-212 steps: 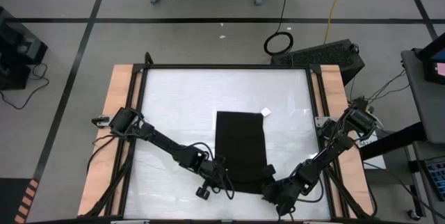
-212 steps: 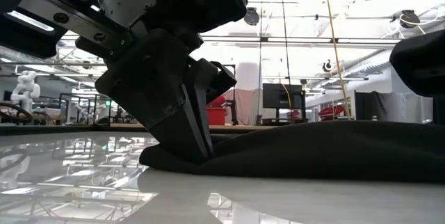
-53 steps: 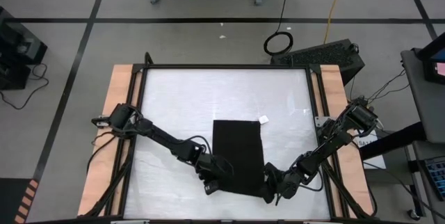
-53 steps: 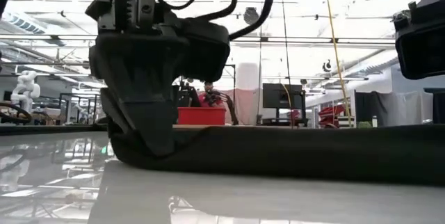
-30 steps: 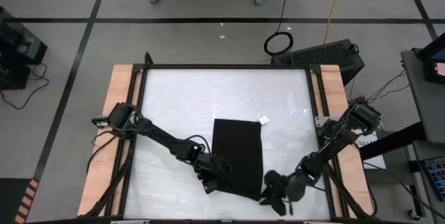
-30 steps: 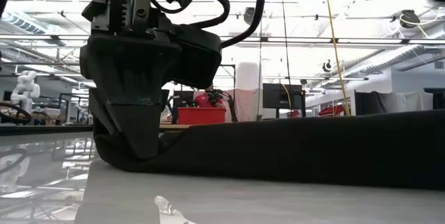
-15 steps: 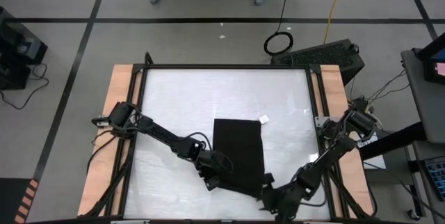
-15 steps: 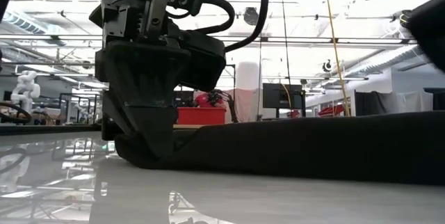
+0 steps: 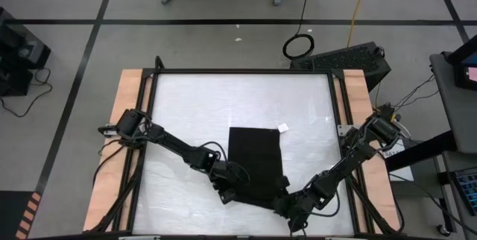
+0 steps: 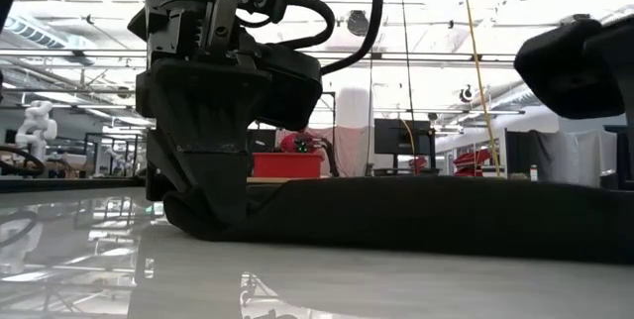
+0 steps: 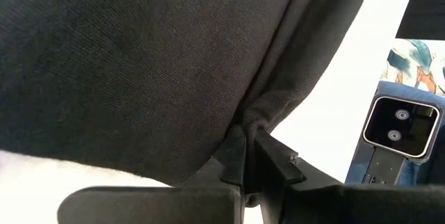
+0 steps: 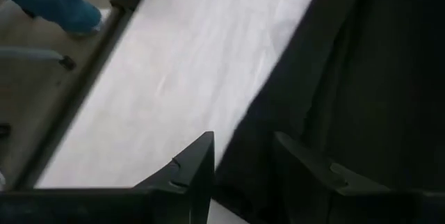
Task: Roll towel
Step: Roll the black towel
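The black towel [image 9: 255, 158] lies flat on the white table, its small white tag [image 9: 283, 127] at the far right corner. My left gripper [image 9: 227, 190] is shut on the towel's near left corner; it also shows in the low view [image 10: 213, 205]. My right gripper [image 9: 284, 200] is open at the towel's near right corner. In the right wrist view [image 12: 243, 168] its two fingers stand on either side of the towel's edge [image 12: 278, 106]; I cannot tell whether they touch it. My left gripper pinches the towel's near left corner [image 11: 254, 116] between its two shut fingers, the cloth bunched into a small fold at the tips. The fingers [image 10: 218, 185] point down from above. The held corner sits low at the table top, and the towel stretches away flat.
Wooden side rails [image 9: 127, 121] and a black frame [image 9: 242, 71] border the table. The table-height camera [image 11: 396, 128] stands at the near edge. A person's blue-trousered leg [image 12: 62, 5] shows beyond the table edge. Bare table lies beyond and beside the towel.
My right gripper has drawn back toward the near edge, then come in again toward the towel's near right corner, and now shows partly at the upper right of the low view. The towel's right part has sunk lower there. My left gripper stays shut on its corner, having shifted slightly.
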`<state>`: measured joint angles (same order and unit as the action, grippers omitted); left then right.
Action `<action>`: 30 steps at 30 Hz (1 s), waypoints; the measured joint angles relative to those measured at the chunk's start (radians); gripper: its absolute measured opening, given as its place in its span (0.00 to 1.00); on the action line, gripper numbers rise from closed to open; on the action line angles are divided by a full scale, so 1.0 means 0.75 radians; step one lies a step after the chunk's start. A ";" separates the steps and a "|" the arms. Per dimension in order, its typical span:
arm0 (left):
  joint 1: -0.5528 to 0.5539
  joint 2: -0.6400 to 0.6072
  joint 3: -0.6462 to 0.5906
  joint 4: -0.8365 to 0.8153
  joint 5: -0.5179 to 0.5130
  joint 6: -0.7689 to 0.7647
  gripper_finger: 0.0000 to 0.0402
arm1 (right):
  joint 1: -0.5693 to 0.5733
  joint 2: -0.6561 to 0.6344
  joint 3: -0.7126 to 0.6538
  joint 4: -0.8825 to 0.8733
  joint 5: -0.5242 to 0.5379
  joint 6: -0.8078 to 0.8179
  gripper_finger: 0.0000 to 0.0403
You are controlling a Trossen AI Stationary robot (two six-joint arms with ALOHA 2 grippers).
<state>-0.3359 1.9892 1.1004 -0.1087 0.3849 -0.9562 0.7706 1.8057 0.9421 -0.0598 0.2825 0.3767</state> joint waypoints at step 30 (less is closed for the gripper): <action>-0.052 -0.023 -0.004 0.041 0.070 0.166 0.17 | -0.021 0.067 0.006 -0.127 -0.013 0.140 0.41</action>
<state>-0.3750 1.9721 1.0973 -0.0781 0.4372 -0.8314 0.7547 1.8561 0.9463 -0.1554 0.2728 0.4815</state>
